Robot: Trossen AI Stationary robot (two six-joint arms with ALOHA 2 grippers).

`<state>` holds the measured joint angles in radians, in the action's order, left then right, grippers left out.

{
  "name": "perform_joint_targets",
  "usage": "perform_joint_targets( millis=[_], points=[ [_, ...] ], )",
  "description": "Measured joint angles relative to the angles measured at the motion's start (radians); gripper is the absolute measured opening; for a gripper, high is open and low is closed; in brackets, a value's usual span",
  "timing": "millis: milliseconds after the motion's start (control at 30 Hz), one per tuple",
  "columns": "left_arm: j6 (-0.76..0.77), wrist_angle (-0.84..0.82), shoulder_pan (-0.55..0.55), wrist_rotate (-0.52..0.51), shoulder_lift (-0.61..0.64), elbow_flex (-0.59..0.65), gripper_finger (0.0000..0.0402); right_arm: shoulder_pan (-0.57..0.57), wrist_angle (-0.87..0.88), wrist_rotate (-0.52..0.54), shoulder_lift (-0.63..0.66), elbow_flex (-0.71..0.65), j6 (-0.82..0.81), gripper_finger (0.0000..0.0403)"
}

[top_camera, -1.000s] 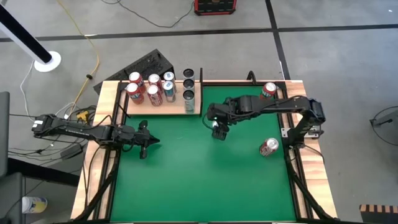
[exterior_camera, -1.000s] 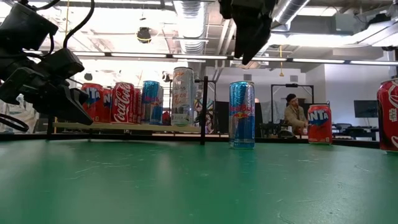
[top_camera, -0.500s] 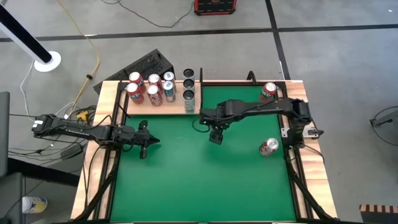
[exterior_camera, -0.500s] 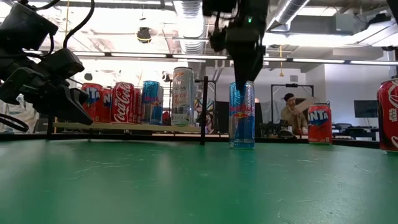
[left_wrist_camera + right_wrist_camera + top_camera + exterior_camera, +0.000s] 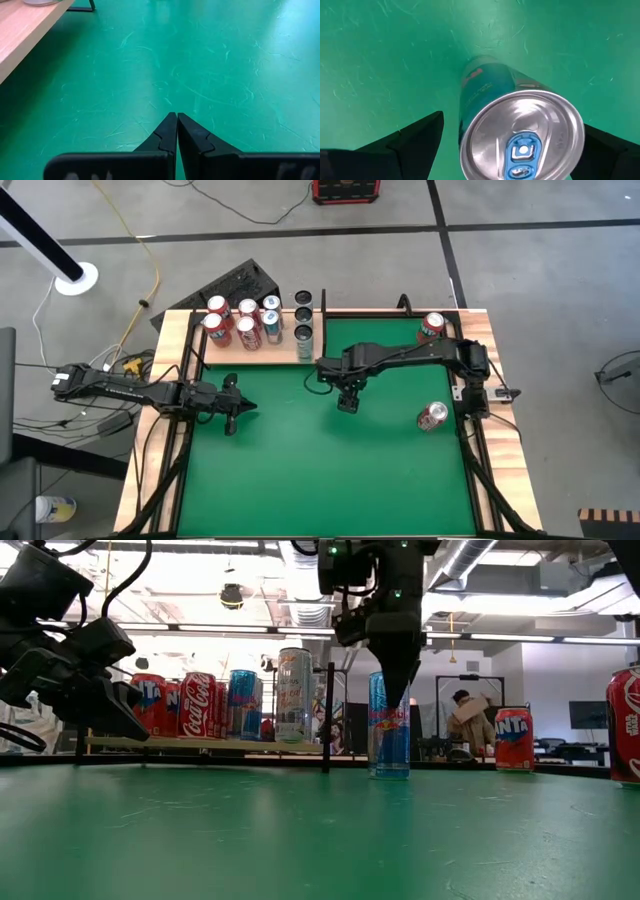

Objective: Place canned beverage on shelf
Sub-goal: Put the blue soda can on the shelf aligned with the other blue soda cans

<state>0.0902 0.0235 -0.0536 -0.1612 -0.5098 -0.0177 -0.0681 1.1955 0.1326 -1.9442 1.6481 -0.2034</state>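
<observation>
A slim blue-and-silver can stands upright on the green table near its middle, also seen in the low view. My right gripper is open just above it, pointing down, one finger on either side of the can's top without touching. In the high view my right gripper hides the can. The pale-wood shelf lies at the far left of the table and carries several upright cans. My left gripper is shut and empty, low over the table's left part.
A red can stands at the far right corner. Another red can is near the right edge. A thin black post stands at the shelf's right end. A person sits in the room beyond the table.
My right gripper has come down from above, shifting slightly toward the table's left, until its open fingers stand around the blue can's top. The can has not moved.
</observation>
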Motion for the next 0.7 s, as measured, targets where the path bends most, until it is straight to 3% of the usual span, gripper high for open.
perform_joint_targets(
  millis=[133,333,500,700],
  points=[
    [0.0,0.0,0.0,0.0,0.0,0.0,0.0,0.0,0.035,0.0,0.001,0.041,0.003,0.0344],
    [0.0,0.0,0.0,0.0,0.0,0.0,0.0,0.0,0.071,-0.001,0.0,0.129,0.002,0.0261],
    [0.0,0.0,0.0,0.0,0.0,0.0,0.0,0.012,0.114,-0.008,0.0,0.235,-0.02,0.0261],
    [0.0,0.0,0.0,0.0,0.0,0.0,0.0,0.038,0.007,-0.061,0.0,0.355,0.038,0.0261]
  ],
)
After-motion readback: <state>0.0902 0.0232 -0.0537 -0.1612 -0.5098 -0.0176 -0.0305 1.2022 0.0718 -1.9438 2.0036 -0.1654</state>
